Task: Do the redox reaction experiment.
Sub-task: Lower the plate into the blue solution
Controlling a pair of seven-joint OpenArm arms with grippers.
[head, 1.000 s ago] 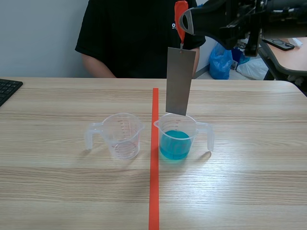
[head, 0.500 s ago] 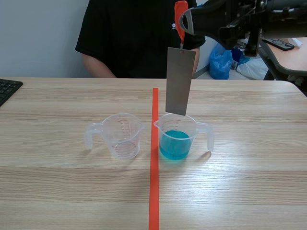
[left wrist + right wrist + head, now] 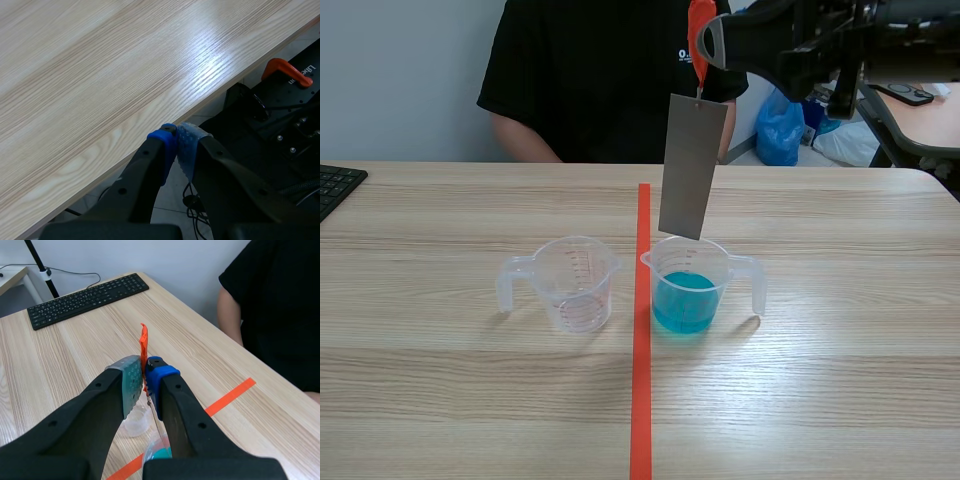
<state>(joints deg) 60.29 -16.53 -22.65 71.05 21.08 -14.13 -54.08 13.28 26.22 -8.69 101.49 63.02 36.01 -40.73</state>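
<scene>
Above the light wooden bench [image 3: 840, 300], a grey rectangular metal sheet [image 3: 686, 165] is being dangled over the clear plastic jug of blue liquid [image 3: 688, 285], its orange strip [image 3: 143, 347] being pinched by the right hand [image 3: 144, 371]. The left hand [image 3: 176, 137] is being held pressed together.

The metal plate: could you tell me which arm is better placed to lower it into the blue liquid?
Right: the right gripper grips the orange tab, with the metal plate hanging just above the blue-liquid cup. The left gripper is shut, empty, off the table's edge.
</scene>
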